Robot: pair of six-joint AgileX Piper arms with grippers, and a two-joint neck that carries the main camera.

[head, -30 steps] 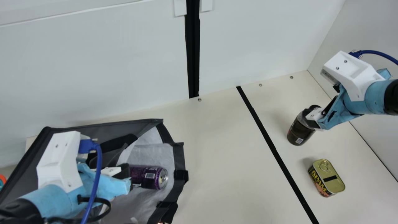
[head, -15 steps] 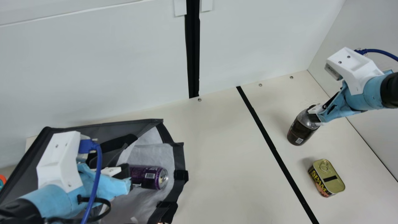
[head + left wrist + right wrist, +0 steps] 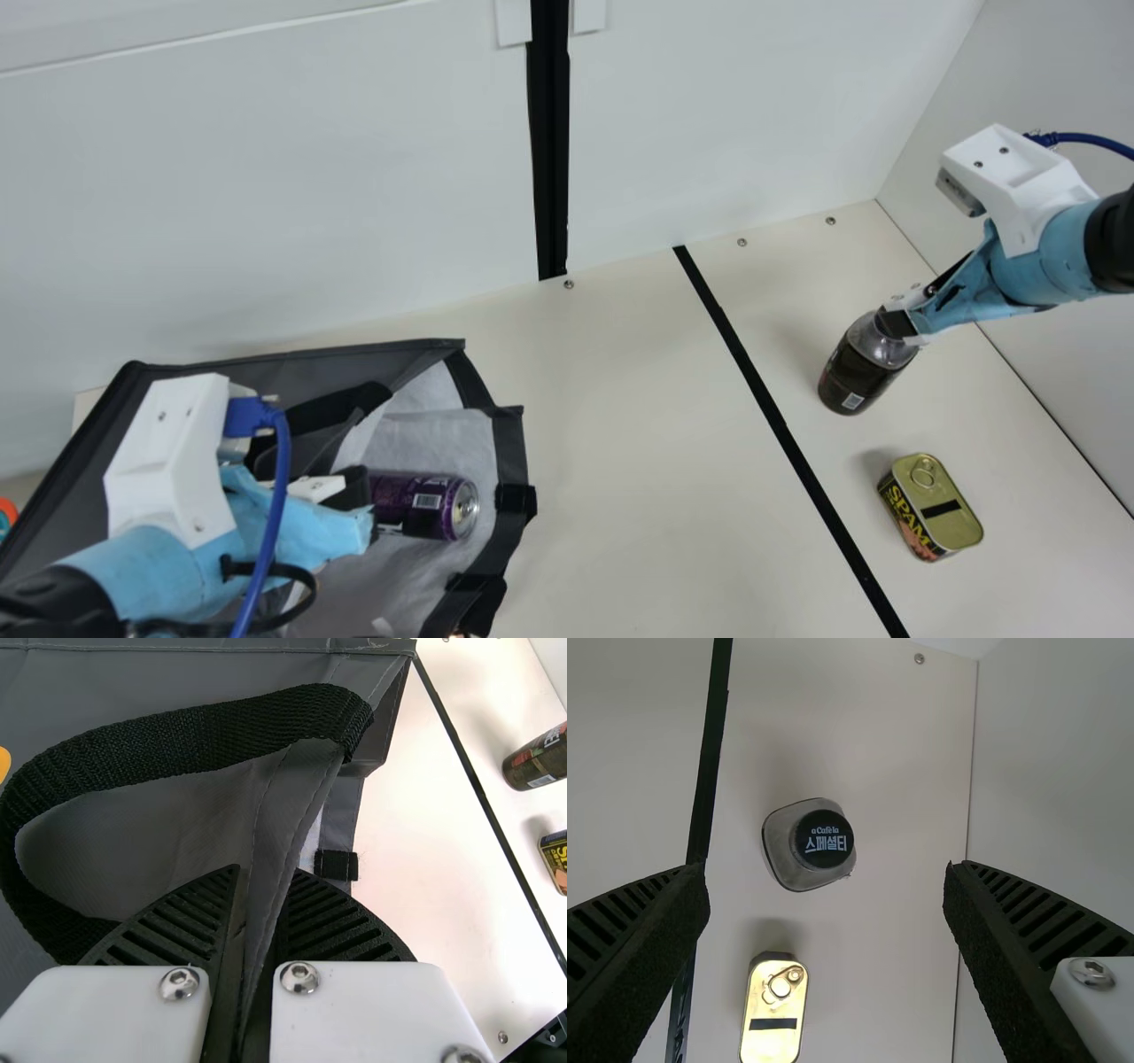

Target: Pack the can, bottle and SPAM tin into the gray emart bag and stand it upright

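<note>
My left gripper is at the gray bag, which lies open toward the middle. In the left wrist view the left gripper is shut on the bag's gray edge, beside the black handle strap. The purple can lies on its side in the bag mouth. My right gripper is over the top of the dark bottle, which stands upright. In the right wrist view the right gripper is open, the bottle's black cap seen between its fingers. The SPAM tin stands near the bottle.
A black tape line crosses the cream table between bag and bottle. White walls rise behind the table and at its right, close to the right arm. An orange and teal object shows at the far left edge.
My right gripper has drawn back from around the bottle's upper part, uncovering more of it. The bottle, the tin, the bag, the can and my left arm have stayed put.
</note>
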